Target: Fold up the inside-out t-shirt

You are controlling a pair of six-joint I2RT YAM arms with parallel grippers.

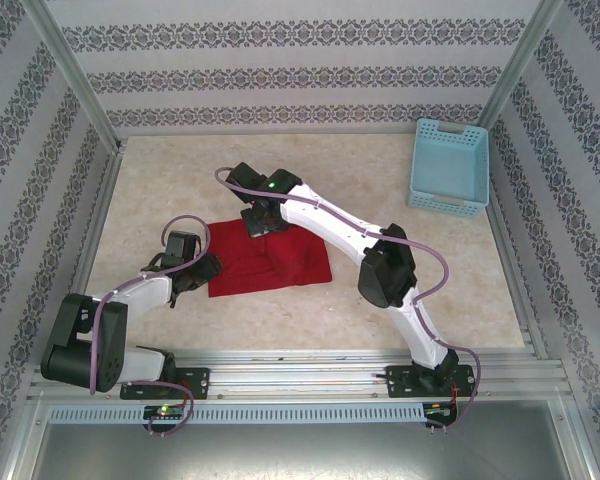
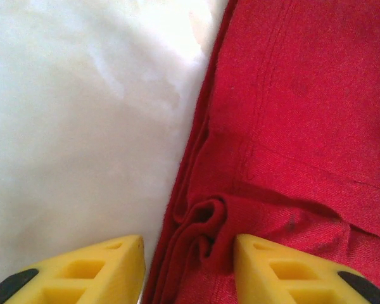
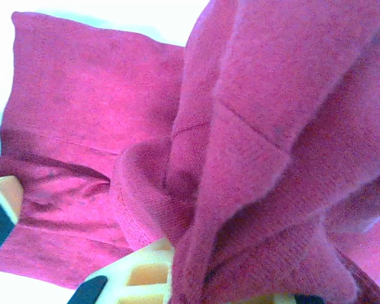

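With the shirt [image 1: 275, 262] lying mid-way across the table [image 1: 380, 310], a bunch clamped in the right gripper [image 1: 260, 228] and its left edge merely straddled by the left gripper [image 2: 189, 253], jaws parted, the fold could be dragged askew if that seemingly ungripped edge is missed.

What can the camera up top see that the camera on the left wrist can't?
The top camera takes in the blue basket in the far right corner, the red t-shirt lying only partly flat, and the right gripper shut on a bunch of it. The left wrist camera gets in close: the left gripper, its yellow fingers apart around a rumpled edge of the cloth, plus the stitched seams. Both show the t-shirt and the pale table.
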